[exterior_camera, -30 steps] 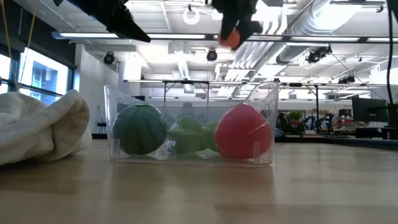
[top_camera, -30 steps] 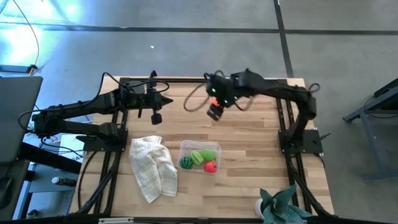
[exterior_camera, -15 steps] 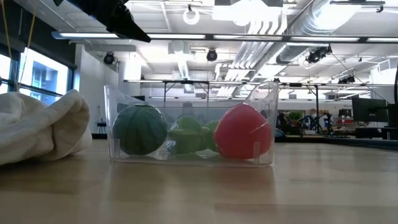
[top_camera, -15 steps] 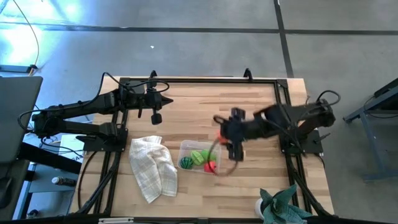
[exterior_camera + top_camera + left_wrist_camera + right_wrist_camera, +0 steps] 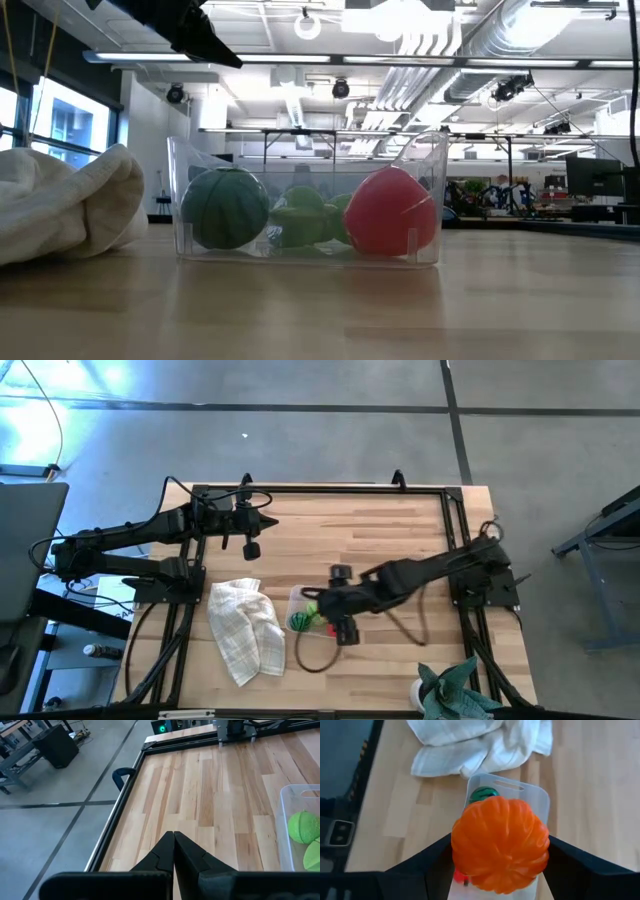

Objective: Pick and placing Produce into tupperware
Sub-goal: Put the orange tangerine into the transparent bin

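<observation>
My right gripper (image 5: 336,610) hangs above the clear tupperware (image 5: 298,597), shut on the orange ribbed produce (image 5: 500,842). In the low view the tupperware (image 5: 420,150) stands on the table and holds the round green piece (image 5: 225,207), the light-green leafy piece (image 5: 300,215) and the red piece (image 5: 390,212). The right wrist view shows the container's rim (image 5: 522,790) and the round green piece (image 5: 482,794) below the orange one. My left gripper (image 5: 250,546) waits shut over the table's far left part, touching nothing. My right gripper pinches the orange produce between its two fingers (image 5: 437,860), one on each of its opposite sides (image 5: 462,847). The fingers come from above, pointing down. The piece is lifted clear, over the tupperware.
A white checked cloth (image 5: 245,630) lies crumpled just left of the tupperware. A teal spiky plant (image 5: 455,695) stands at the near right corner. Bare wood stretches over the table's far half, and black frame rails run along the edges.
My right gripper has swept from the table's far side toward the near edge and to the left, carrying the orange piece, and now hangs over the tupperware. It has dropped out of the top of the low view. The container and its contents stayed put.
</observation>
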Robot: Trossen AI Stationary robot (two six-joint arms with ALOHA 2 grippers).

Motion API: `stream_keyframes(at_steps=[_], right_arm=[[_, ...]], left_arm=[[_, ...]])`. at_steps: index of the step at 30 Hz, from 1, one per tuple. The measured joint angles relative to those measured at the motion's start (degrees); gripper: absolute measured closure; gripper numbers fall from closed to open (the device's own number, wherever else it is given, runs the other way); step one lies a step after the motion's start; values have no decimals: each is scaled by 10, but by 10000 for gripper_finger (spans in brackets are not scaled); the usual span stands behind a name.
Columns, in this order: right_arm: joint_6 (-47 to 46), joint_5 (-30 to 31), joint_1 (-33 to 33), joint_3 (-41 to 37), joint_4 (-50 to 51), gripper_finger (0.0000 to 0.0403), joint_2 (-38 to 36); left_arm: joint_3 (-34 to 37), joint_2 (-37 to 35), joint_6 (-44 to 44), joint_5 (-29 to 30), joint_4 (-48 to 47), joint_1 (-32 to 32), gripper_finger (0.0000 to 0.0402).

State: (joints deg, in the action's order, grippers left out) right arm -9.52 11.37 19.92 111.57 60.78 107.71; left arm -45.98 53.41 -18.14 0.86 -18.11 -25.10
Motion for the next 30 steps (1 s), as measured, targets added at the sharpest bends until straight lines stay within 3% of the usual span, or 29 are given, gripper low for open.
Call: stream_keyframes(at_steps=[8,30], right_arm=[[36,-89,-41,0,-9,153,88],[44,-152,-57,0,-16,153,203]], left_arm=[[0,0,0,0,0,0,401],[0,0,0,0,0,0,401]])
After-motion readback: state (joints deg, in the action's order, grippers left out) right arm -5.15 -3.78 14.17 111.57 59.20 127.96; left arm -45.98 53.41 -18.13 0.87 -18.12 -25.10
